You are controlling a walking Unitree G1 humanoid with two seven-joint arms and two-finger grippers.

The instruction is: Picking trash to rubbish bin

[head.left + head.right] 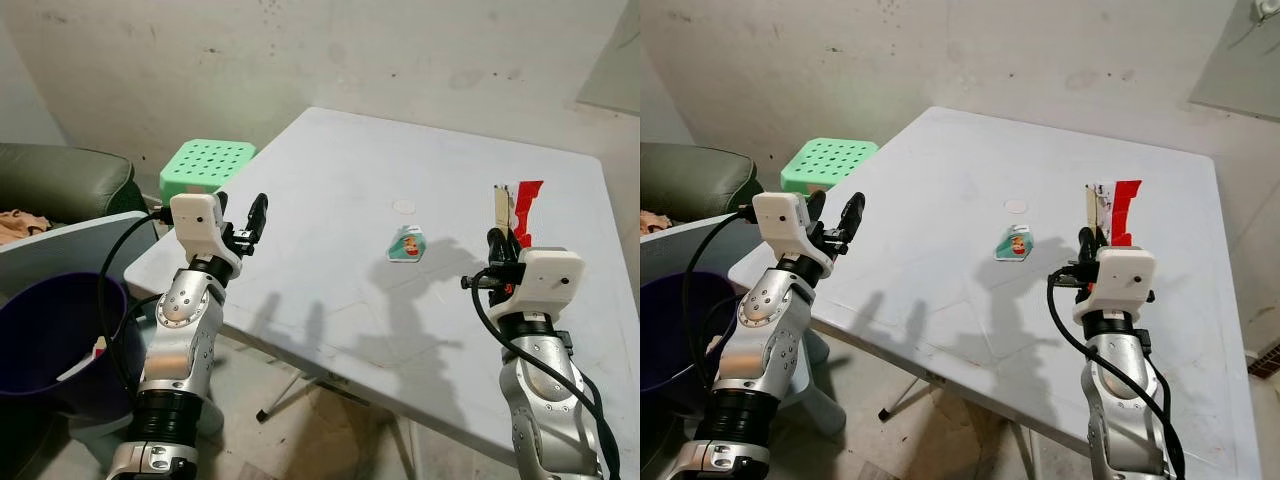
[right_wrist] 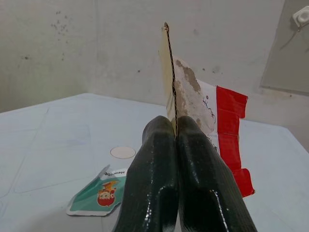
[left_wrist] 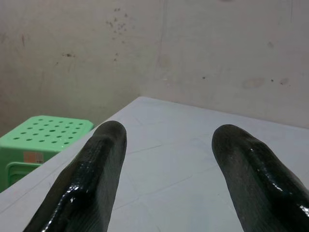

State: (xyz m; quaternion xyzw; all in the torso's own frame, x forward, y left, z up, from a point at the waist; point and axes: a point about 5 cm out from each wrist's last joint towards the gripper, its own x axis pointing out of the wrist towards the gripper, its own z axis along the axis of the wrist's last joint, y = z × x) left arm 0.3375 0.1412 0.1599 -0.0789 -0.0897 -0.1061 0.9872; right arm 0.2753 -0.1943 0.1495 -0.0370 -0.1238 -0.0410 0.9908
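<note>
The right gripper (image 2: 175, 126) has its fingers closed on a red-white wrapper (image 1: 518, 208), held above the surface (image 1: 330, 190). The left gripper (image 3: 166, 145) is open. The bin (image 1: 50, 345) is partly cut off.

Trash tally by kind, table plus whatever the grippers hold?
Red-and-white wrapper, pinched in the right gripper: 1
Teal packet on the table: 1
White round lid on the table: 1
Total: 3
</note>
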